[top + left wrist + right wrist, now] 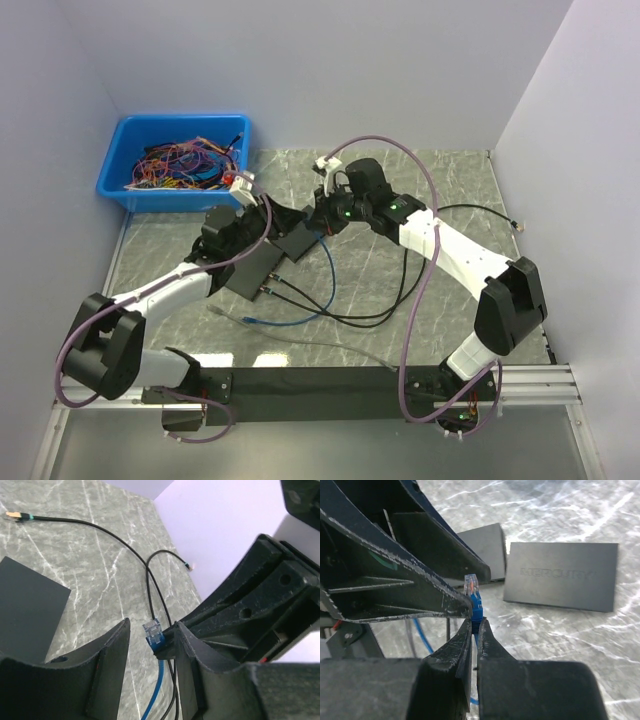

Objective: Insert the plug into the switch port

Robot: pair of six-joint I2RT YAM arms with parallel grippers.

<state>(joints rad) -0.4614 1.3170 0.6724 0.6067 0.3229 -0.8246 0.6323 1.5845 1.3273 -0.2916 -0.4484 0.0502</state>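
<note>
The blue plug point(475, 606) with a clear tip sticks up from my right gripper point(475, 624), which is shut on its blue boot. In the left wrist view the plug point(154, 634) sits between the spread fingers of my left gripper point(152, 630), which is open and not touching it. Two black switches lie flat on the table: one labelled MERCURY point(560, 576) and a second one point(481, 550) beyond the plug. In the top view both grippers meet above the switches point(252, 272), and the plug itself is hidden there.
A blue cable point(325, 290) and black cables point(350, 318) trail over the marble table. A blue bin of loose wires point(175, 165) stands at the back left. Another black cable end point(516, 226) lies at the right, near the wall.
</note>
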